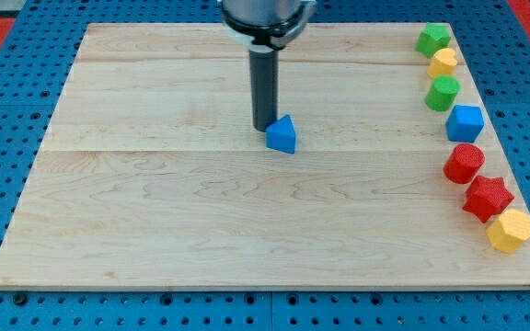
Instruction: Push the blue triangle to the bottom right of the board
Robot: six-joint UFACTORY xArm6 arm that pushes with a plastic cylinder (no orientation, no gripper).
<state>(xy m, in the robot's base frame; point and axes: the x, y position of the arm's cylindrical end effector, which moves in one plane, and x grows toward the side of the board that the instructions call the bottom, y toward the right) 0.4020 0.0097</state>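
One relation is being relied on for the coming push: my tip [264,127] is being held just at the upper-left side of the blue triangle [282,135], touching it or very nearly so, while the target corner is lying toward the view's bottom right. The triangle is being kept near the middle of the wooden board [155,221], slightly above centre, well apart from the column of blocks being left along the right edge, which is ending in a red star [487,197] and a yellow block [511,230]. No gripper is being carried, so no open or closed state is being shown; only the rod is being used. A diagonal push down and right is being judged suitable.
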